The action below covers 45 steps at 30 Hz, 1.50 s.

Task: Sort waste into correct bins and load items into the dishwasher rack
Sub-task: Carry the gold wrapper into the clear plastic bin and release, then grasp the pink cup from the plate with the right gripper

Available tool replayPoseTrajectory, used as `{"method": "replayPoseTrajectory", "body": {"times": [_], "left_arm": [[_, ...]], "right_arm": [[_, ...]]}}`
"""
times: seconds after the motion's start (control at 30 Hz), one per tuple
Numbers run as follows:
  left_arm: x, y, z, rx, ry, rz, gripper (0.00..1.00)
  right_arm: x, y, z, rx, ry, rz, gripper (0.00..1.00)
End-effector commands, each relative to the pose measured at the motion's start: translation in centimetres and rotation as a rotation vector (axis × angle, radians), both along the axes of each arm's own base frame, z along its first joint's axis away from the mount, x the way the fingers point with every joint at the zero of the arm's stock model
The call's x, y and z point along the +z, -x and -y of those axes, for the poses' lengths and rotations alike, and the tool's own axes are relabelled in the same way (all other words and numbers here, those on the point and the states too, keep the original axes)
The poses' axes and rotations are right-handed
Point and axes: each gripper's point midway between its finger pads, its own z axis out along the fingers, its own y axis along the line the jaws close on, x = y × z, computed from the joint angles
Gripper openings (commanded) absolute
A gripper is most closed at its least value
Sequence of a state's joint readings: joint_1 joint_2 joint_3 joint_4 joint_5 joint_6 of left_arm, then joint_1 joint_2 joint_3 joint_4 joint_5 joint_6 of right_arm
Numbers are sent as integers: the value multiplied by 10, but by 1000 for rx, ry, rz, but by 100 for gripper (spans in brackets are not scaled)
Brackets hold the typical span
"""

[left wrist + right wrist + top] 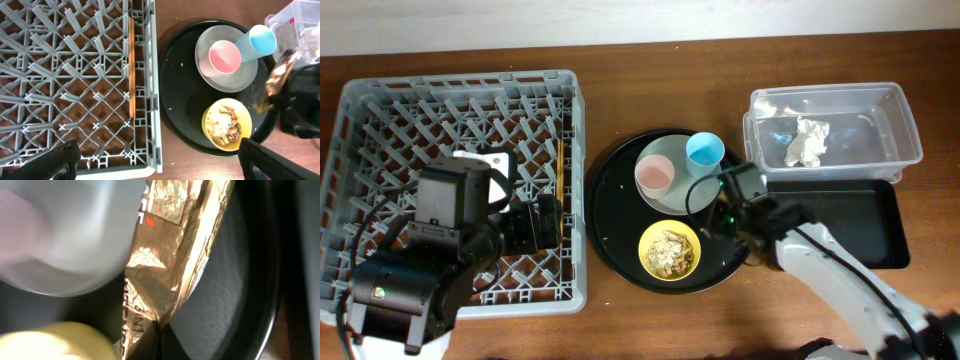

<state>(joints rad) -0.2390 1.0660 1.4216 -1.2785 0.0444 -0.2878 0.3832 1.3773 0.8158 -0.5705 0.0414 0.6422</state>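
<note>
Overhead layout: the grey dishwasher rack (380, 120) fills the left of the tabletop (620, 320), and the left arm reaches over it.
Left hand (159, 150): released, its fingers spread wide above the rack's right side with nothing between them.
Chopsticks (131, 65): the thin wooden pair lies inside the rack, along its right wall.
Round black tray (610, 200): just right of the rack, carrying the plate, both cups and the bowl.
Plate (227, 82): pale grey-green, with the pink cup (225, 56) standing on it.
Blue cup (260, 40): at the plate's far right rim; whether it stands on the plate cannot be told.
Yellow bowl (212, 137): near the plate, holding beige food scraps (227, 125).
Right hand (730, 212): grasping the shiny gold-brown wrapper (170, 255) over the round tray's right side, close to plate and bowl.
Clear tub (900, 130): far right, with the crumpled white napkin (808, 140) inside.
Shallow black tray (860, 225): just beside the tub, on its near side.
</note>
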Motion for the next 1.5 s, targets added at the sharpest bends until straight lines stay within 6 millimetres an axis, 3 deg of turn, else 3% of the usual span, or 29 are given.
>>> {"method": "replayPoseTrajectory", "body": {"times": [0.0,0.1,0.17,0.2,0.27,0.37,0.4,0.47,0.5,0.57,0.6,0.63,0.7,0.77,0.83,0.97,1.03,1.07,1.13,1.17,1.23,1.3,1.37,1.47], "left_arm": [[4,0,-2,5,-4,14,99],[3,0,-2,5,-4,14,99],[4,0,-2,5,-4,14,99],[3,0,-2,5,-4,13,99],[3,0,-2,5,-4,14,99],[3,0,-2,5,-4,13,99],[4,0,-2,5,-4,14,99],[4,0,-2,5,-4,14,99],[3,0,-2,5,-4,13,99],[4,0,-2,5,-4,14,99],[4,0,-2,5,-4,14,99],[4,0,-2,5,-4,14,99],[3,0,-2,5,-4,14,99],[3,0,-2,5,-4,14,99],[4,0,-1,7,2,15,99],[14,-12,1,8,15,77,99],[13,-3,37,-130,177,22,96],[9,-4,43,-146,195,-3,92],[2,-5,43,-143,189,-36,92],[1,-3,41,-139,184,-47,98],[-5,3,35,-118,155,-76,99],[-11,0,15,-49,60,-72,99],[-11,-8,-8,52,-40,-42,99],[-11,-11,-36,174,-155,-21,99]], "right_arm": [[61,-15,1,-9,-18,177,4],[118,-43,44,-194,134,438,4],[139,-74,71,-324,121,567,4],[139,-83,88,-395,111,583,4],[120,-104,132,-585,44,564,4],[74,-137,163,-600,-87,499,4],[68,-144,172,-597,-136,499,29],[94,-147,175,-441,-148,555,90],[107,-145,171,-371,-146,575,99],[141,-124,171,-311,-113,569,99],[175,-95,170,-276,-60,550,99],[193,-75,171,-261,-13,543,99],[222,-23,175,-277,78,529,99],[234,6,166,-269,73,546,98],[230,17,163,-269,70,517,99],[212,7,165,-270,62,449,99],[188,-7,169,-271,53,363,99],[172,-14,171,-272,47,308,98],[146,-27,172,-278,21,227,99],[140,-37,160,-237,-52,219,99],[140,-33,123,-84,-211,201,99],[150,-13,74,190,-385,202,97],[137,12,42,345,-316,108,86],[125,50,-36,643,-223,21,59]]}}
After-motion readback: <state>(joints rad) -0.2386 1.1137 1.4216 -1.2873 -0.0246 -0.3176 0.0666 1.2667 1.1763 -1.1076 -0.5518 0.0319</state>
